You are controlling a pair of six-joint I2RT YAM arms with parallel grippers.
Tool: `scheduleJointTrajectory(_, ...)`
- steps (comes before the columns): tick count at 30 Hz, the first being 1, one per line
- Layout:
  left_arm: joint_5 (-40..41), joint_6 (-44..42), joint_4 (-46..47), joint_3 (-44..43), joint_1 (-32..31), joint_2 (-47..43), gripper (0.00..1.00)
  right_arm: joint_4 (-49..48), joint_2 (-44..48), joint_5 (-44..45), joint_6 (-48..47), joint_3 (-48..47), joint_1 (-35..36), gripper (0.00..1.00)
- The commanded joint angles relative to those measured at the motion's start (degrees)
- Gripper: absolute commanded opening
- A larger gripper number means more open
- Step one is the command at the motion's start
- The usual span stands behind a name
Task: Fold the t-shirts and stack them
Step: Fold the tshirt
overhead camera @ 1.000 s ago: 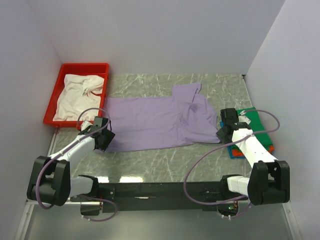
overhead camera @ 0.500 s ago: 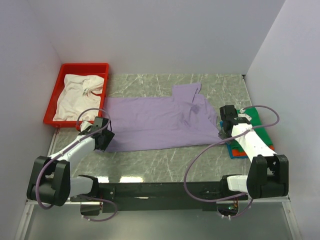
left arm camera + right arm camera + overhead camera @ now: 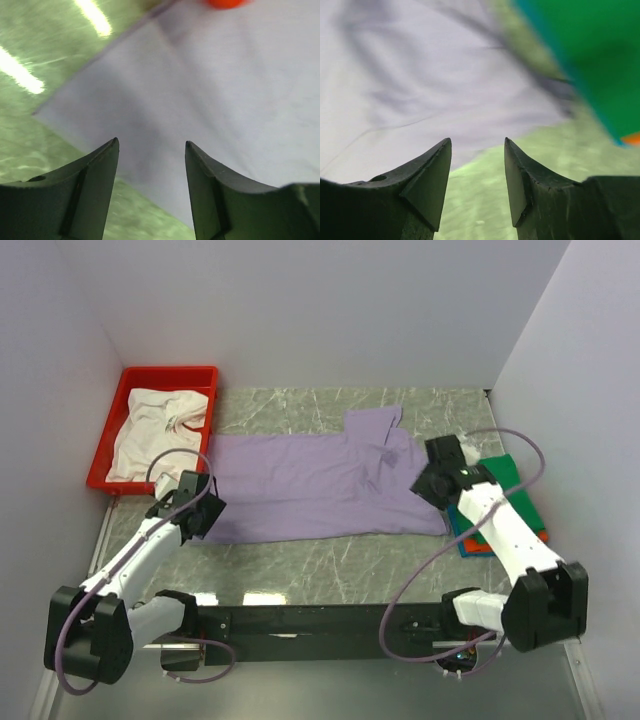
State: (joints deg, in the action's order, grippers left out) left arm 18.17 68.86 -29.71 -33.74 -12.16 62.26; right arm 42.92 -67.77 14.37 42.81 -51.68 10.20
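— Reporting on the lavender t-shirt (image 3: 310,485): where is it lying?
— It is lying spread flat across the table (image 3: 330,560), its near left corner showing below the left gripper (image 3: 152,145), whose jaws are standing apart, empty.
— And the right gripper (image 3: 477,142)?
— Hovering parted and empty over the shirt's right hem. Its arm is hiding part of the folded stack (image 3: 515,480); only green, orange and blue edges are showing. Both wrist views are coming out blurred.
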Motion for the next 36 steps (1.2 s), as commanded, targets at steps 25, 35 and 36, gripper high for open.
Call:
scheduleJointTrajectory(25,2.6,4.1,2.2,2.0,-5.3,14.2,0.59,-24.9,-12.0,-12.9,8.2,17.7,-0.9,0.72)
scheduleJointTrajectory(35,3.2,7.0,-3.7,6.0,-5.6,6.7,0.58,-18.2,-0.2,-13.2,6.5,24.3,-4.1,0.75)
scheduleJointTrajectory(36,3.2,6.8,-3.7,6.8,-5.6,5.6,0.64,-17.9,0.8,-13.3,6.3,24.9,-4.2,0.75)
